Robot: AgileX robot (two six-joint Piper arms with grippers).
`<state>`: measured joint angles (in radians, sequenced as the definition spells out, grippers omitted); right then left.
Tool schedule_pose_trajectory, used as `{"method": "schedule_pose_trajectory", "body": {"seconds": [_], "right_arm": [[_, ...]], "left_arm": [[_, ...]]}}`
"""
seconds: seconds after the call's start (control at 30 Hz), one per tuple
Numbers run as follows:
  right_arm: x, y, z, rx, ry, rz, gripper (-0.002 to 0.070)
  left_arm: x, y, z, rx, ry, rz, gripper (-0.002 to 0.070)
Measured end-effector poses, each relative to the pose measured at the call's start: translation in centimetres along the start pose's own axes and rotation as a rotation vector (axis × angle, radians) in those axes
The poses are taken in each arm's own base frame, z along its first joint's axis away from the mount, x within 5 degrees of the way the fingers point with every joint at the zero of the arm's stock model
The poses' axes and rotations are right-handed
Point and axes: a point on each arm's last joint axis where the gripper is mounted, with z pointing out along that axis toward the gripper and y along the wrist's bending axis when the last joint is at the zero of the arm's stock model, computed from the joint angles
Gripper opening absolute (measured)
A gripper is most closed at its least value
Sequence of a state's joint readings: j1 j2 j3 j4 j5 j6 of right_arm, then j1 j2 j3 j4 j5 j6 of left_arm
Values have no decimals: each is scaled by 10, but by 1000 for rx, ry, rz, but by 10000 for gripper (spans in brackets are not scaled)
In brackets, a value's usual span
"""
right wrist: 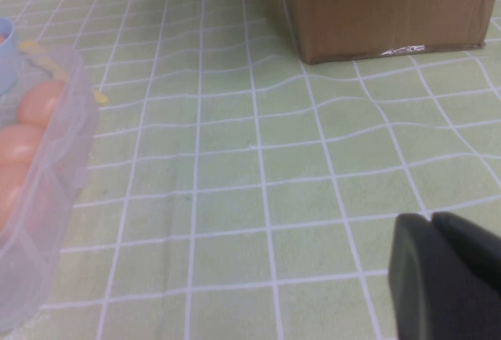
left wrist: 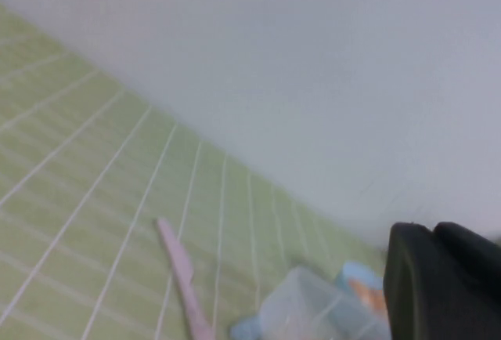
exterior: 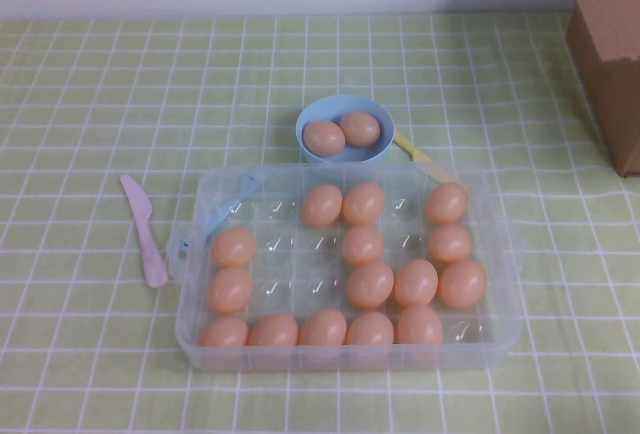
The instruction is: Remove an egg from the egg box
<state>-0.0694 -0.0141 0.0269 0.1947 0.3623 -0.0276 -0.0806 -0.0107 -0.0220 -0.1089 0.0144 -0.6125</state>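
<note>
Both arms sit clear of the egg box (exterior: 205, 339); left gripper (left wrist: 438, 285) and right gripper (right wrist: 446, 277) fingers look pressed together; each egg (exterior: 370, 285) sits crowded, so a slipped pinch might jostle neighbours.

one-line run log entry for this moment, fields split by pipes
stage: pre-reach | egg box: open, eggs in cups | blue bowl: two eggs | left gripper: off the box, empty | right gripper: above bare cloth, empty
</note>
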Motion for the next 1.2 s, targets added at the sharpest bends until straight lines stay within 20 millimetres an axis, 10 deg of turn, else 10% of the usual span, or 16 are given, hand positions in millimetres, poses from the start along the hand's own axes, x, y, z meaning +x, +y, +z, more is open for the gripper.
{"method": "schedule_pose_trajectory", "body": {"seconds": [0.37,0.7,1.2], "right_arm": [[0,0,0,0,0,0,-17],[0,0,0,0,0,0,-17],[0,0,0,0,0,0,-17]], "left_arm": [[-47,-70,-2,-11,665,428,-4],[-50,-105,82,92,1010,622,-4],[52,-143,198,139,1492,1023,-4]]}}
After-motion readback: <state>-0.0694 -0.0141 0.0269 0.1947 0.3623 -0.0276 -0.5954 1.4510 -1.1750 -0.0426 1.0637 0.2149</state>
